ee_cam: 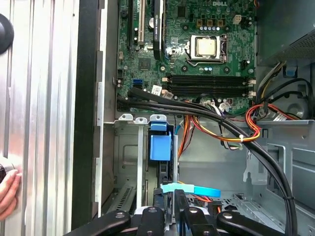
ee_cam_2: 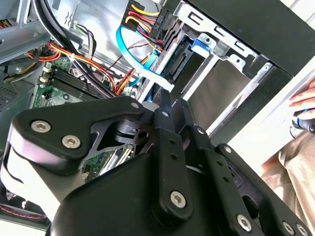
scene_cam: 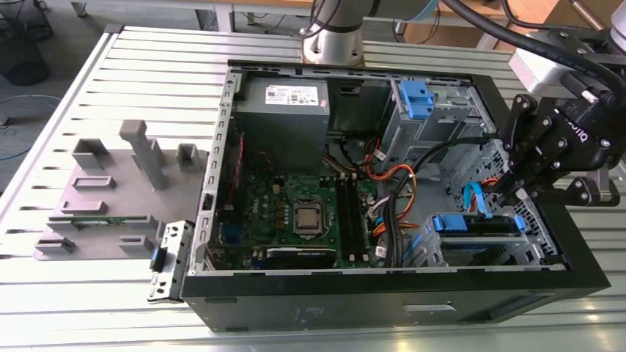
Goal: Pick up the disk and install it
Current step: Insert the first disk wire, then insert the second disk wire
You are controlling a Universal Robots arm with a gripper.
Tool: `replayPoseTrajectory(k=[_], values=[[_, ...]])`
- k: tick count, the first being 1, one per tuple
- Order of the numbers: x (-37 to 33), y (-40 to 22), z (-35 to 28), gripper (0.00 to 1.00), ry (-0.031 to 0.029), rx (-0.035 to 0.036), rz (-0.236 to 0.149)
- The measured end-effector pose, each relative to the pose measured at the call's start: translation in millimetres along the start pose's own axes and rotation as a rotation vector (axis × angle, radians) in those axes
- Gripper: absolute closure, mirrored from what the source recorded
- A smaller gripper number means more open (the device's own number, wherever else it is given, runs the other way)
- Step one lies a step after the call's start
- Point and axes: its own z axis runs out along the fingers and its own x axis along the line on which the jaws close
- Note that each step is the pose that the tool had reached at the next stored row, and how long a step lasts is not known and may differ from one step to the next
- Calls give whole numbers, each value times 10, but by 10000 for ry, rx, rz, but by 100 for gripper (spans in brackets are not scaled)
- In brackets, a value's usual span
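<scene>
In the exterior view a grey fixture (scene_cam: 108, 198) sits at 9 o'clock on the slatted table (scene_cam: 59, 308). The open case (scene_cam: 391, 301) fills the middle, with the motherboard (scene_cam: 303, 213) on its floor and a grey power supply (scene_cam: 284, 106) at its 11 o'clock. An empty blue clip (scene_cam: 415, 97) stands in the upper bay at 1 o'clock. The disk (scene_cam: 476, 224) sits in the lower bay at the case's 4 o'clock, its blue rail end facing up; the first wrist view shows that rail (ee_cam: 160, 145) seated in the bay. The gripper (scene_cam: 511, 196) hangs just above the disk at 3 o'clock, slightly open, its tips at a pale blue cable (ee_cam: 197, 190); I cannot tell whether they pinch it. A person's hand (ee_cam: 7, 189) rests on the table beside the case.
</scene>
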Motion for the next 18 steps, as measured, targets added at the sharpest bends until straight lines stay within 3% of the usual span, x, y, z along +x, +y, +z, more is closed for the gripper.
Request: replayPoseTrajectory(k=[18], values=[[0,-54,-3,76,0,0,0]])
